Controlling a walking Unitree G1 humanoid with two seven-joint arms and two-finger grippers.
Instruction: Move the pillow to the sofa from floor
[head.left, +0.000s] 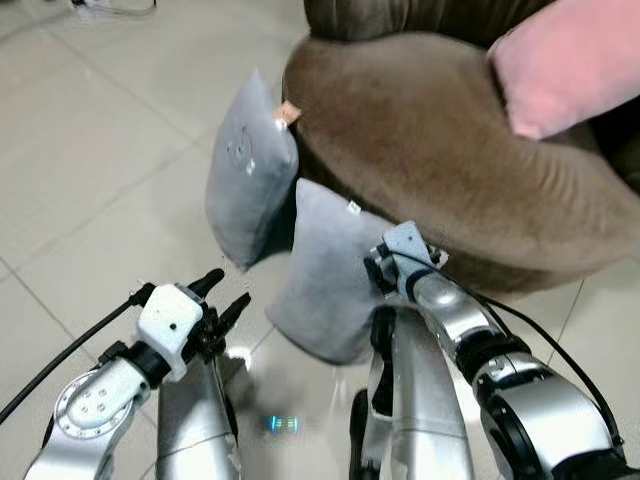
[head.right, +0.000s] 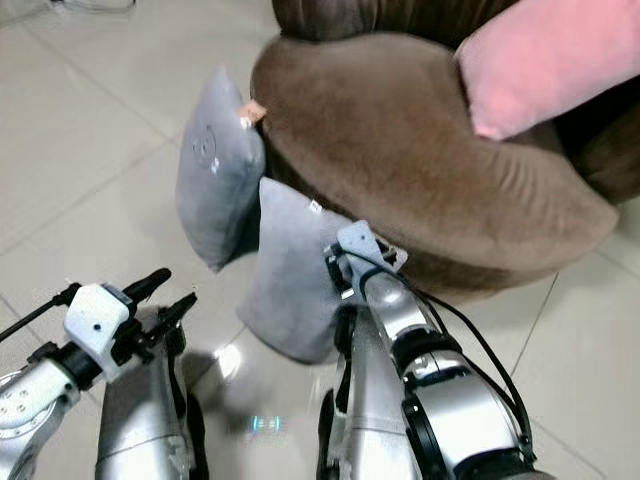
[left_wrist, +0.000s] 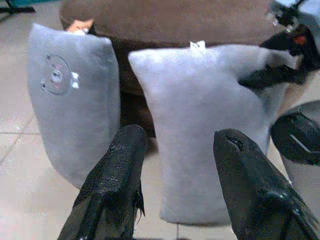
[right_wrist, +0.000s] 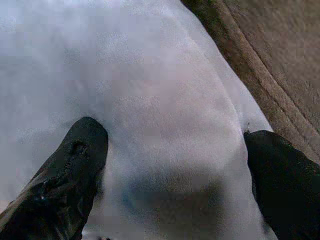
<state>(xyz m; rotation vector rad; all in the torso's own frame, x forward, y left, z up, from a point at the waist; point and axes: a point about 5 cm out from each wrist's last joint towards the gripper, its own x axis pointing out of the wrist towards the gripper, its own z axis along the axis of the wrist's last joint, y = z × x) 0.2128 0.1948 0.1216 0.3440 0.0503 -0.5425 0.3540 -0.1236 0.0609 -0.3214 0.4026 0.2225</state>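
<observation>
Two grey pillows stand on the tiled floor, leaning on the brown sofa (head.left: 450, 130). The nearer pillow (head.left: 325, 285) stands just before my arms. The other pillow (head.left: 245, 165), with a round emblem, is behind it to the left. My right gripper (right_wrist: 172, 132) is open, its fingers (left_wrist: 270, 76) astride the nearer pillow's upper right edge, and grey fabric bulges between them. My left gripper (head.left: 229, 288) is open and holds nothing. It hovers low in front of both pillows, short of touching them.
A pink pillow (head.left: 570, 60) lies on the sofa seat at the right. Pale floor tiles (head.left: 100, 150) stretch away to the left. My own silver legs (head.left: 420, 400) stand close below the pillows.
</observation>
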